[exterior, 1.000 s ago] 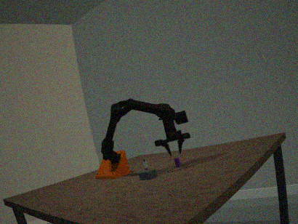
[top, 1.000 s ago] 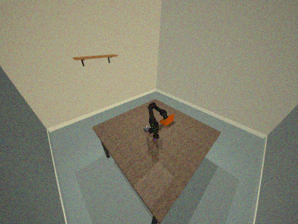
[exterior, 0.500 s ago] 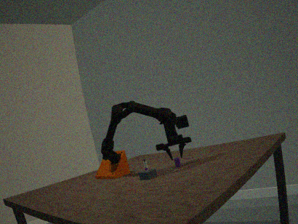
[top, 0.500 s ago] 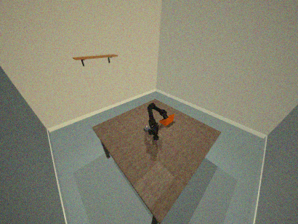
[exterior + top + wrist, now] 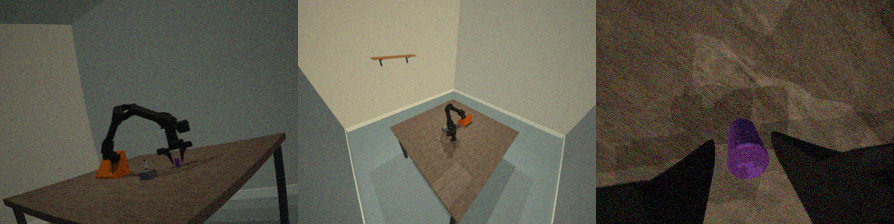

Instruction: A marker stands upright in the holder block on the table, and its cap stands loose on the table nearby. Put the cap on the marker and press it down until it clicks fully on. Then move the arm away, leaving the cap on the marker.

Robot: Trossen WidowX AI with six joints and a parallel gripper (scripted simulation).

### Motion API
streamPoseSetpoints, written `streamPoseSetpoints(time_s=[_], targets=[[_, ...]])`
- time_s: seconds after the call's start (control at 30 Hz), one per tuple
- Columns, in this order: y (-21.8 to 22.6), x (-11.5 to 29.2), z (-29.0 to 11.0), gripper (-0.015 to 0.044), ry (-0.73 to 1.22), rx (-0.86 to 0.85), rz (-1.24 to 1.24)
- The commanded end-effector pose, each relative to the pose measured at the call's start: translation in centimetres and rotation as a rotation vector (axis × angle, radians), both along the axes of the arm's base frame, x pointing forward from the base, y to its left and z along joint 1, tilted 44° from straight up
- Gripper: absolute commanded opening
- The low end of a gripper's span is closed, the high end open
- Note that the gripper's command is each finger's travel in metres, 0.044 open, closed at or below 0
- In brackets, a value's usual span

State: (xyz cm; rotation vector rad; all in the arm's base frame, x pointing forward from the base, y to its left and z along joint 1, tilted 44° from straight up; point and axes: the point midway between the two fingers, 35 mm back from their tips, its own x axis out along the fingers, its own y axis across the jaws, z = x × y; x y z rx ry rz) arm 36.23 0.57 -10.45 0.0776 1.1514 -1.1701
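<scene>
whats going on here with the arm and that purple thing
A single black robot arm has its pincer lowered around a purple marker cap standing on the wooden table. The fingers sit on either side of the cap with gaps showing, so it is open and not gripping yet. The marker stands uncapped in its holder block nearby, beside the arm's orange base.

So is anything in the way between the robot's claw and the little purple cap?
Nothing visible is. The end effector is open, with the purple cap upright between its fingers and a gap on each side. In the exterior view, only bare table lies between the cap and the marker in its holder block.
</scene>
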Motion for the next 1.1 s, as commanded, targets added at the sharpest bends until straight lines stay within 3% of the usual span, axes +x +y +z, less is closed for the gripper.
streamPoseSetpoints(time_s=[0.0,0.1,0.23,0.53,0.63,1.07], targets=[[-0.5,-0.1,-0.5,0.0241,0.005,-0.005,0.005],[-0.6,-0.2,-0.6,0.0241,0.005,-0.006,0.005],[-0.6,-0.2,-0.7,0.0136,0.005,-0.006,0.005],[-0.6,-0.2,-0.7,0.0076,0.005,-0.006,0.005],[-0.3,-0.1,-0.3,0.0,0.005,-0.005,0.005],[3.0,0.2,3.0,0.0,0.005,-0.003,0.005]])
